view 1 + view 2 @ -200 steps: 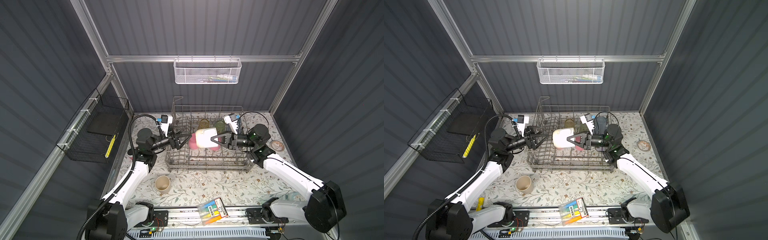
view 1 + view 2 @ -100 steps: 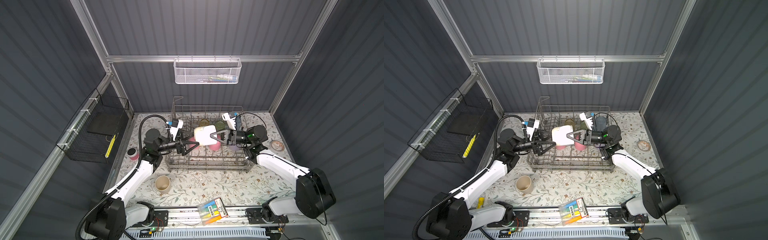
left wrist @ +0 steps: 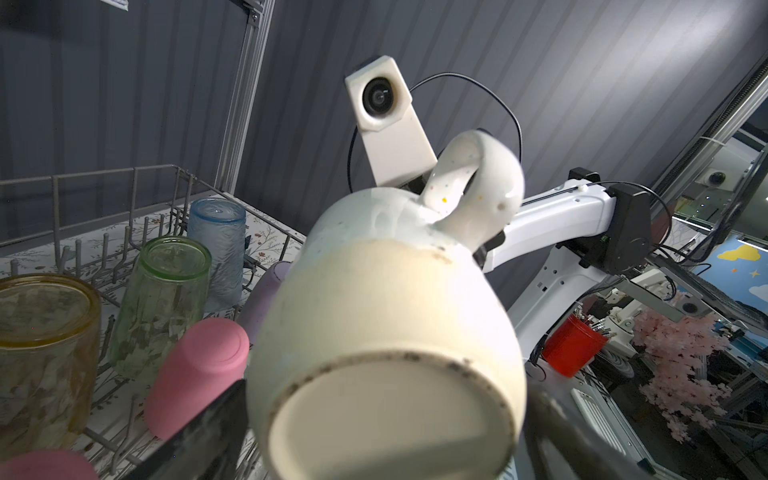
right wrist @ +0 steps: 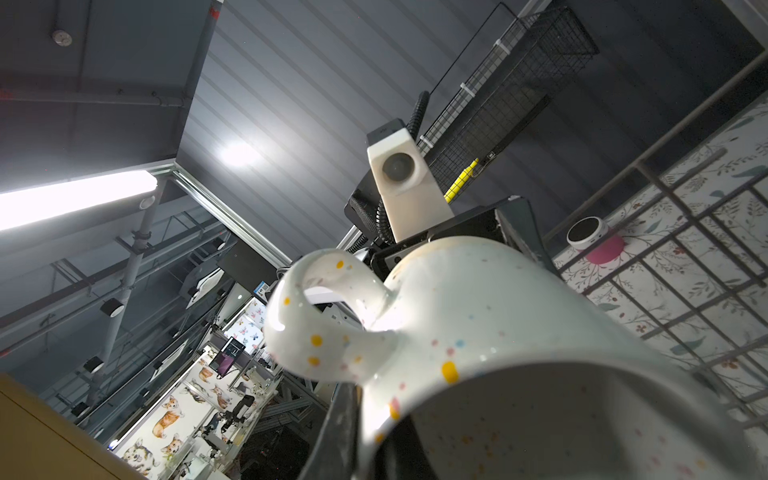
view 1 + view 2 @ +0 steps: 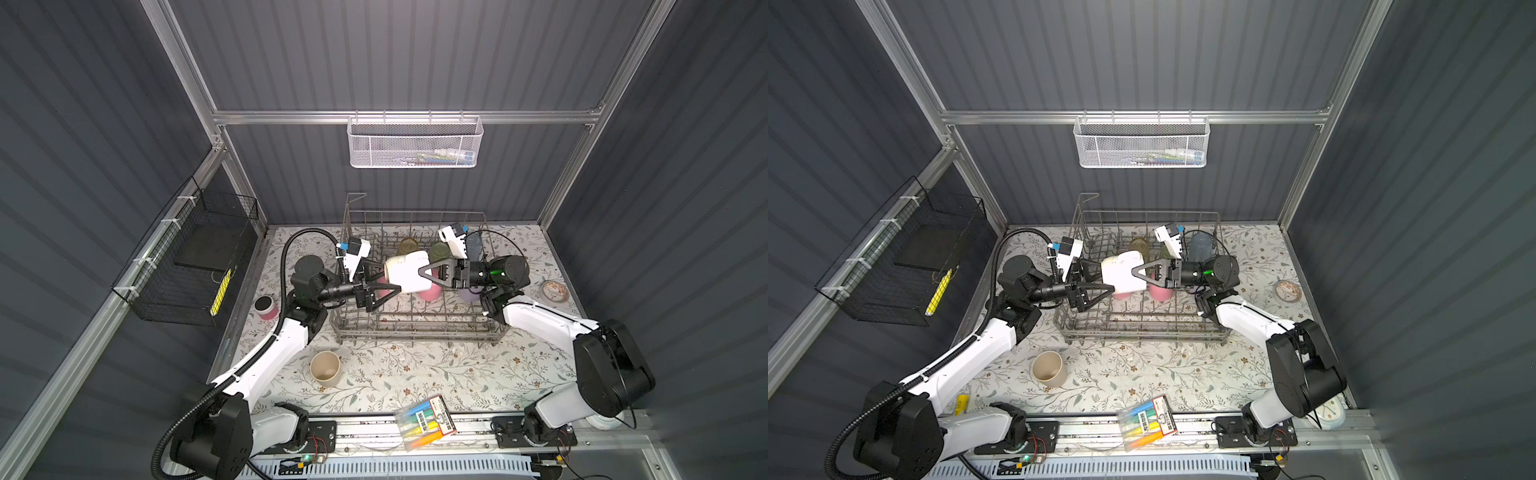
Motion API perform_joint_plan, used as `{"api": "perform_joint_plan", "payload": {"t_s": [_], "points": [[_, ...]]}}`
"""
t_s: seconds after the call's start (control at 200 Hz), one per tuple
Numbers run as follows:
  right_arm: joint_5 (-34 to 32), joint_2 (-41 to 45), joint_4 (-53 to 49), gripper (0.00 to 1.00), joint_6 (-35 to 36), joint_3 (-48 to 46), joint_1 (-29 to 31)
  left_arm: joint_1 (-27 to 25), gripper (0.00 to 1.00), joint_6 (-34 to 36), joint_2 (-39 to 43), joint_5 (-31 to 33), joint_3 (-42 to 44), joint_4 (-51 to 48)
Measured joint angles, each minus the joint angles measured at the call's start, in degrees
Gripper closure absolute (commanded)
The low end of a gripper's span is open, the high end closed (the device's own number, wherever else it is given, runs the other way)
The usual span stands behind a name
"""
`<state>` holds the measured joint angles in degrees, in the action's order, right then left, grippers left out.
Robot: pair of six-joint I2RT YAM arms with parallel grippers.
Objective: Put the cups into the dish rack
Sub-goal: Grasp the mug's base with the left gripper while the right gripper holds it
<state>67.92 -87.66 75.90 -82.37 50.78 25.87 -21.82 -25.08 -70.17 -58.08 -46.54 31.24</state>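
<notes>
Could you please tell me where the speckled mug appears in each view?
Top view: speckled mug at centre, over the dish rack.
Top view: mug near centre, over the rack.
Left wrist: mug in foreground, base nearest.
Right wrist: mug in foreground, rim nearest.
Shared landmark: dish rack wires.

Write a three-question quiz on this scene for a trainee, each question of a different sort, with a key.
1. Fill in: over the dish rack, the right gripper grips the speckled mug by its ____.
2. True or false: the left gripper is shut on the mug.
3. The beige tumbler stands: A in the dish rack; B on the table; C in the left gripper.
Key: 1 rim; 2 false; 3 B.
</notes>
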Motion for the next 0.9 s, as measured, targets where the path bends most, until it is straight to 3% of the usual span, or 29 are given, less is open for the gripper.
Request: {"api": "perform_joint_plan", "payload": {"t_s": [0.901], "points": [[0.9,-2.9,2.5,1.0,-2.7,0.8,3.1,-1.9,0.03,1.5,-2.5,-0.5,-2.1,-1.2]]}}
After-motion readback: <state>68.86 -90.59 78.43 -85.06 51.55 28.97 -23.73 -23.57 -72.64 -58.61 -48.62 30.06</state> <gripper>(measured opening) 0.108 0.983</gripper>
